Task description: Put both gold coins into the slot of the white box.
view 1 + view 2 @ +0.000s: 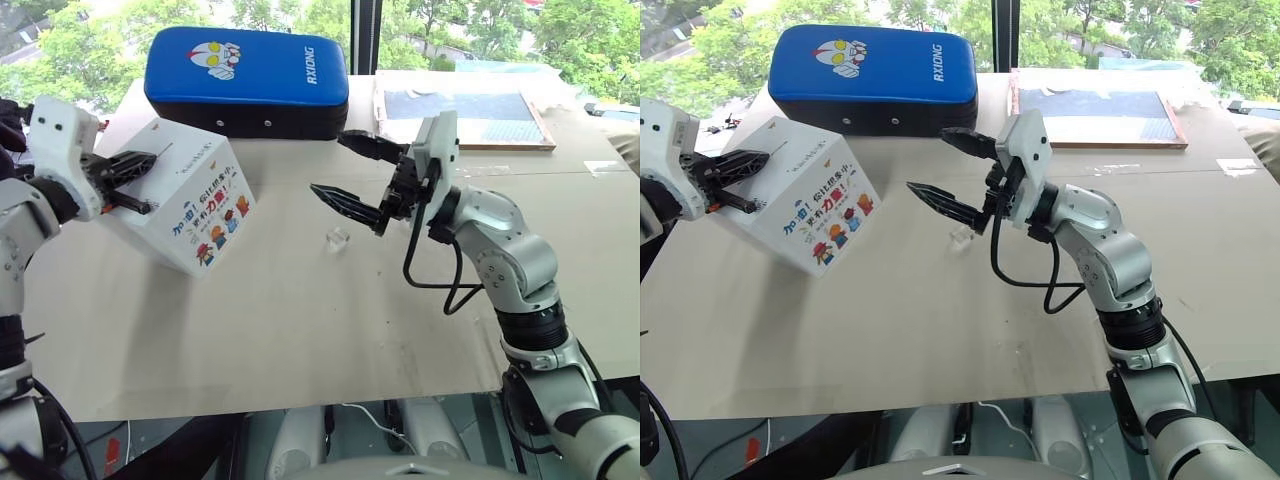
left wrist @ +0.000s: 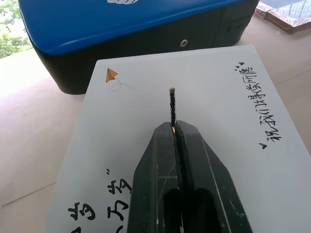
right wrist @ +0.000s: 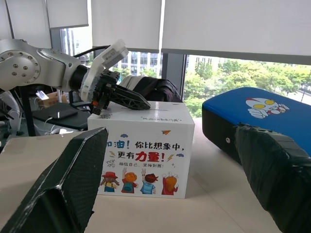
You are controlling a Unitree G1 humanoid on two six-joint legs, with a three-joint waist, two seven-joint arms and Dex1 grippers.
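From the head camera, the left gripper (image 1: pixel 140 170) reaches in from the left edge, roughly level, its black fingers pressed together over the top face of the white box (image 1: pixel 190 205), which stands at the left of the table (image 1: pixel 300 330) with one corner toward the robot and its cartoon-figure side facing near. Behind the box, at the far edge, lies the blue padded cushion (image 1: pixel 250 75). The right arm bends in from the near right, its wrist turned so the right gripper (image 1: pixel 345 170) points left toward the box, fingers spread wide with nothing between them, held above the table; a small clear plastic cube (image 1: pixel 338 238) sits on the table below it. In the left wrist view, the fingertips (image 2: pixel 174 130) are closed at the near end of the slot (image 2: pixel 172 104), a thin dark slit in the box's top face, and a sliver of a gold coin (image 2: pixel 173 129) shows pinched between them right at the slit. In the right wrist view, the two spread fingers (image 3: pixel 63 189) frame the box, with the left gripper reaching in over its top from the left.
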